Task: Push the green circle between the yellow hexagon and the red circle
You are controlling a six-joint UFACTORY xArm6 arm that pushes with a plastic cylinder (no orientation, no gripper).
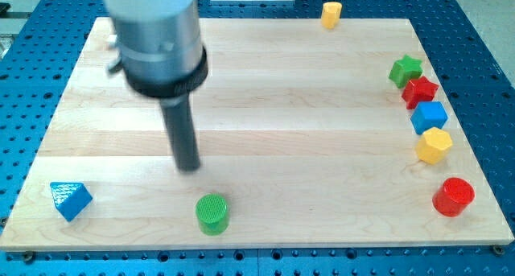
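Observation:
The green circle (212, 213) stands near the board's bottom edge, left of centre. The yellow hexagon (434, 145) sits by the right edge, and the red circle (453, 197) lies below it at the bottom right, with a small gap between them. My tip (189, 166) rests on the board just above and slightly left of the green circle, not touching it. The rod and its thick grey holder rise toward the view's top left.
Along the right edge above the hexagon stand a blue cube (429, 117), a red star (420, 91) and a green star (405, 70). A small yellow block (331, 14) sits at the top edge. A blue triangle (70, 199) lies at the bottom left.

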